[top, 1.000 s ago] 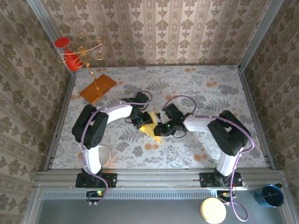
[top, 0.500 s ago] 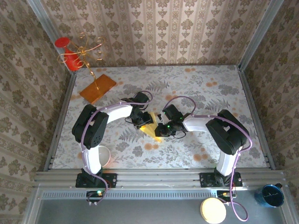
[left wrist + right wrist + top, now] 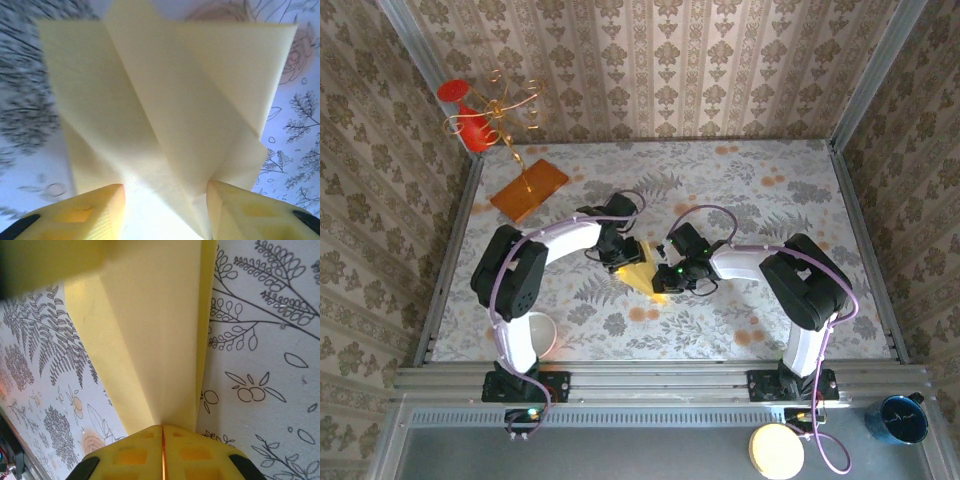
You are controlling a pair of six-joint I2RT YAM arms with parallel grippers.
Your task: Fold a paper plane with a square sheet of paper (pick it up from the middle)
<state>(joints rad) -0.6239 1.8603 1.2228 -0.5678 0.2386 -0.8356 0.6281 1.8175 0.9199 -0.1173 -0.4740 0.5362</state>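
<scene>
Slight shift only: the left arm has crept a touch higher. Left claw (image 3: 622, 262) is released, its fingers (image 3: 85, 212) apart, with the paper plane (image 3: 165, 100) lying flat between and ahead of them. Right claw (image 3: 162, 432) is clenched on the plane's raised fold edge — paper fans out ahead of its pads, over the floral table (image 3: 260, 365).

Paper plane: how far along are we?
Done: the paper already carries diagonal folds, with flaps overlapping. In hand: right end effector shut on a folded edge; left end effector open astride it. Left: the shape looks unfinished, so more folds are likely.
</scene>
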